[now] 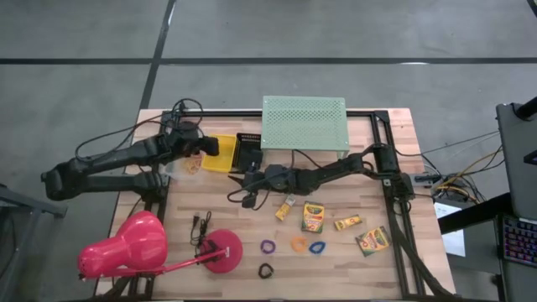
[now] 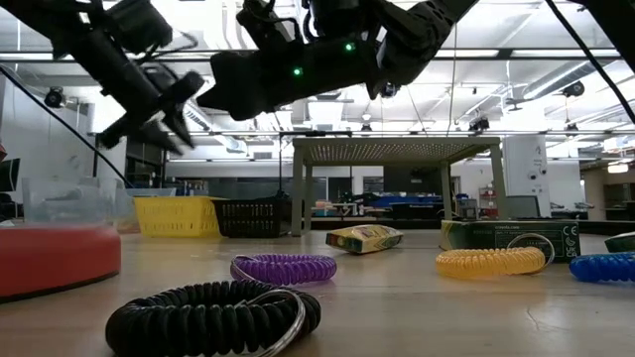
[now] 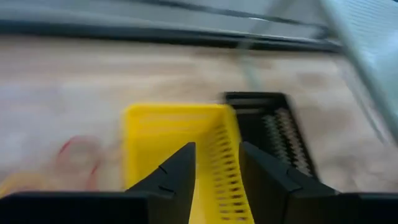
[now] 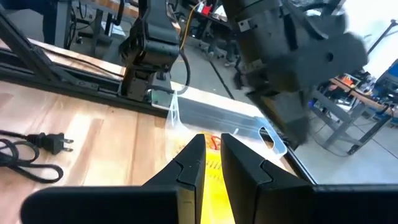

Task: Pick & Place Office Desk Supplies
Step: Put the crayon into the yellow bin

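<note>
Both arms up near the bins, supplies spread on the surface

My left end effector [image 1: 207, 149] hangs over the yellow bin [image 1: 223, 156] at the back of the surface [image 1: 394, 277]. Its fingers [image 3: 177, 171] stand moderately apart with nothing between them; past them I see the bin's perforated wall. A black bin [image 1: 249, 151] sits just beside the yellow one, and a clear container [image 1: 183, 167] stands on the yellow bin's other side.

My right end effector [image 1: 250, 183] is raised above the surface, in front of the black bin and pointing towards the clear container. Something yellow shows at its tip in my right wrist view, but I cannot tell whether it is holding anything.

The office supplies lie towards the front, apart from both end effectors. Four crayon boxes are scattered there: a small one [image 1: 285, 208] nearest my right arm, a larger one [image 1: 313, 216], another small one [image 1: 348, 222] and one more [image 1: 372, 241] towards the right edge. In front of them the purple ring [image 1: 268, 247], orange ring [image 1: 299, 244] and blue ring [image 1: 317, 247] form a row, with the black ring [image 1: 266, 270] closer to the front edge
</note>
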Controlling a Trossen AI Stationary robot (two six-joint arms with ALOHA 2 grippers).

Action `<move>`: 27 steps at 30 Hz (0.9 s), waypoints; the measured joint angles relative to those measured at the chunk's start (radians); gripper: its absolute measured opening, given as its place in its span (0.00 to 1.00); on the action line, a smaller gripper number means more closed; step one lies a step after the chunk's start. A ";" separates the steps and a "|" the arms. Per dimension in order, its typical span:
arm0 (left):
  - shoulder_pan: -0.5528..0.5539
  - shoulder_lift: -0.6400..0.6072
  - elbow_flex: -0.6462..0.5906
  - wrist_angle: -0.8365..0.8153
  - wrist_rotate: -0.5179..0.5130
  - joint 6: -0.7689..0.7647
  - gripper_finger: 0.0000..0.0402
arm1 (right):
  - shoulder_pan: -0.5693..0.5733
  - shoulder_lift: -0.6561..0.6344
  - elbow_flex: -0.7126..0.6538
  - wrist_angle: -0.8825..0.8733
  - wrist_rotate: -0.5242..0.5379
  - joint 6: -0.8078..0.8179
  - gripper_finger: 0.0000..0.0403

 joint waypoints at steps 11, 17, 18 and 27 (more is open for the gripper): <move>-0.300 -0.061 0.000 0.294 0.019 0.369 0.32 | 0.048 -0.084 0.009 -0.161 -0.005 0.037 0.12; -0.530 -0.139 0.000 0.306 -0.135 0.397 0.32 | 0.104 -0.249 0.010 -0.442 -0.004 0.061 0.12; -0.571 -0.145 0.000 0.307 -0.153 0.414 0.32 | 0.113 -0.275 0.010 -0.498 -0.005 0.076 0.12; -0.866 -0.093 -0.001 0.455 -0.363 0.573 0.32 | 0.220 -0.456 -0.047 -0.807 0.002 0.234 0.12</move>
